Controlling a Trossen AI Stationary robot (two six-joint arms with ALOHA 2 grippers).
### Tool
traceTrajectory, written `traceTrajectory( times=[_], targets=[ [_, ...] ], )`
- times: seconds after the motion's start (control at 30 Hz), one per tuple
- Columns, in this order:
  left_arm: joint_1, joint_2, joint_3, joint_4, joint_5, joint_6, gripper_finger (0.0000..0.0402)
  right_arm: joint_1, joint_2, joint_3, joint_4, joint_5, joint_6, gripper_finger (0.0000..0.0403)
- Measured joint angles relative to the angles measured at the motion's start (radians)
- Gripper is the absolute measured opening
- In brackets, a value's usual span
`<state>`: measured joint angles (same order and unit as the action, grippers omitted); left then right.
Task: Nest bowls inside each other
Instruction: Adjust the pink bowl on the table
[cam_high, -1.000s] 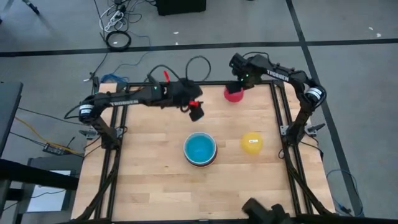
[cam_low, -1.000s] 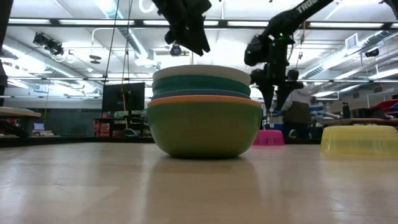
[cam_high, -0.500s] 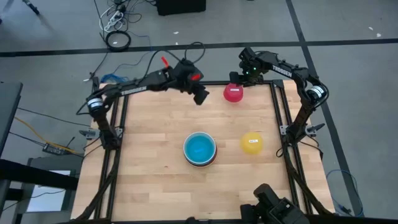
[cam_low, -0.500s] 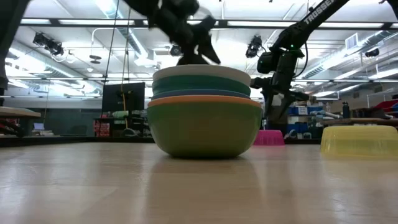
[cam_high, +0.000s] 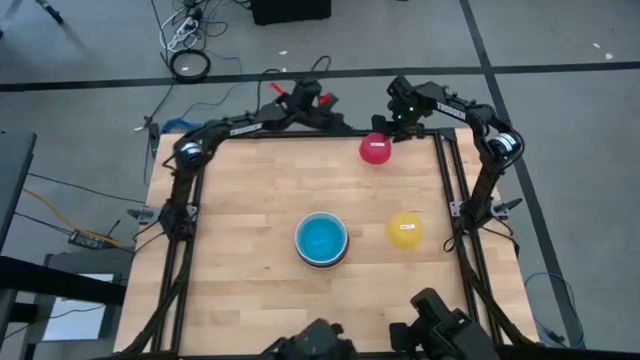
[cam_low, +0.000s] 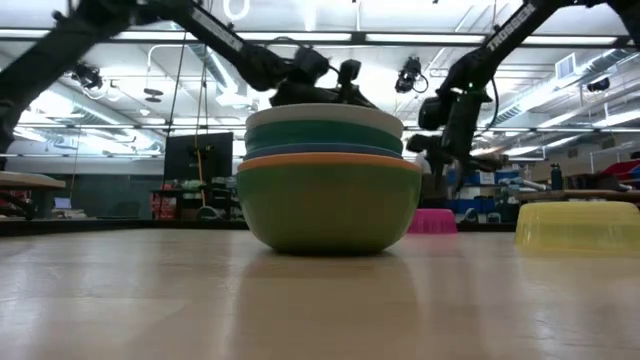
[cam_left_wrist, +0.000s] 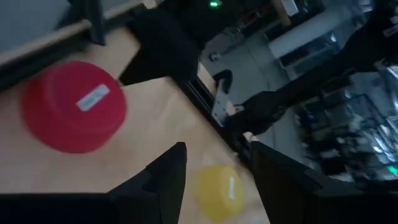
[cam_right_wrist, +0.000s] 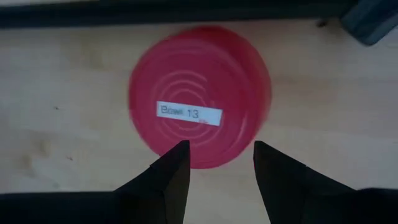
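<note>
A stack of nested bowls (cam_high: 321, 240) (cam_low: 330, 180) stands upright mid-table: green outermost, with orange, teal and white rims above it and a blue inside. A yellow bowl (cam_high: 405, 229) (cam_low: 577, 226) lies upside down to its right. A red bowl (cam_high: 376, 149) (cam_right_wrist: 199, 112) lies upside down near the far edge, its label up. My right gripper (cam_high: 398, 122) (cam_right_wrist: 221, 162) hangs open just beyond and above the red bowl. My left gripper (cam_high: 332, 115) (cam_left_wrist: 214, 168) is open over the far edge, left of the red bowl (cam_left_wrist: 73, 115), and touches nothing.
The black frame rail (cam_high: 300, 132) runs along the table's far edge, under both grippers. Bare wood lies left of the stack and along the near edge (cam_high: 240, 300). Cables lie on the floor beyond the table (cam_high: 190, 62).
My left gripper has swung from over the table, left of the red bowl, out to the far edge, rolling as it went. My right gripper has turned and come down a little near the red bowl. The bowls have stayed put.
</note>
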<state>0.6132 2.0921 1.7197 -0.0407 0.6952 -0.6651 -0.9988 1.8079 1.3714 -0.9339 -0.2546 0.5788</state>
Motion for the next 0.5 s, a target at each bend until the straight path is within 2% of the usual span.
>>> traceTrajectory(
  times=[0.23, 0.5],
  targets=[
    [-0.008, 0.151, 0.235, -0.097, 0.040, -0.024, 0.0186, 0.015, 0.058, 0.001, 0.056, -0.020, 0.004, 0.0163],
    [0.024, 0.193, 0.258, -0.227, 0.014, 0.030, 0.0186, -0.020, 0.115, 0.007, 0.082, -0.087, -0.023, 0.0162]
  ],
)
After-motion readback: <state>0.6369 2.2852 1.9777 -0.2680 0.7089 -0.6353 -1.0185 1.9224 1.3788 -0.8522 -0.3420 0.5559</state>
